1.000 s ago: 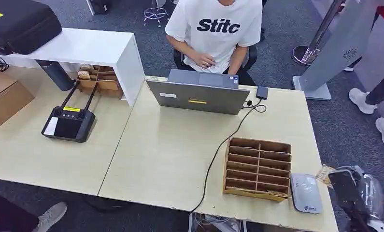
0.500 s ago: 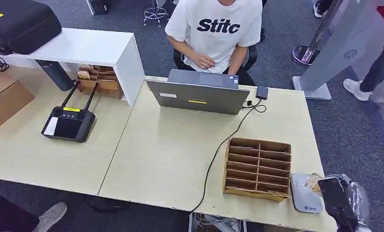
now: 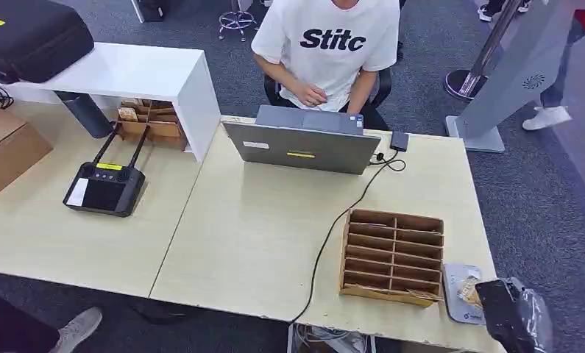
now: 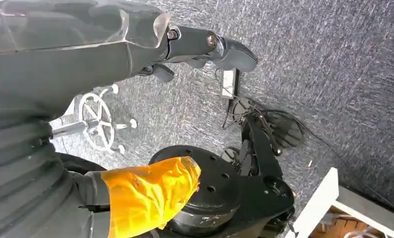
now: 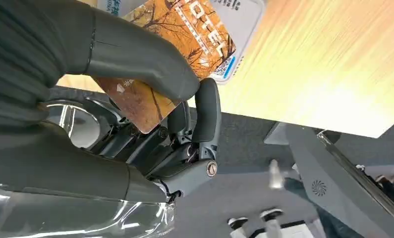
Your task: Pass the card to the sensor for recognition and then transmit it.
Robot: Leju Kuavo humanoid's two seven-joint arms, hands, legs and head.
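Observation:
My right hand [image 3: 506,316] hangs over the table's front right corner and pinches an orange-brown card [image 3: 469,290] between thumb and fingers. The card lies just over the grey card sensor [image 3: 455,276], which sits flat beside the wooden organiser. In the right wrist view the thumb presses on the card [image 5: 185,34], printed with trees and "HOTEL", and the sensor's [image 5: 239,15] pale rounded corner shows behind it. Whether card and sensor touch, I cannot tell. My left hand [image 4: 204,47] hangs over the carpet floor with fingers apart and nothing in it.
A wooden slotted organiser [image 3: 392,255] stands left of the sensor. A black cable [image 3: 333,228] runs from the table's front edge to a laptop [image 3: 302,147], where a person in a white T-shirt [image 3: 326,44] sits. A black controller [image 3: 104,187] and a cardboard box [image 3: 6,151] lie far left.
My right hand has carried the card leftwards from beyond the table's edge to over the sensor. A person walking at the far right has moved a little.

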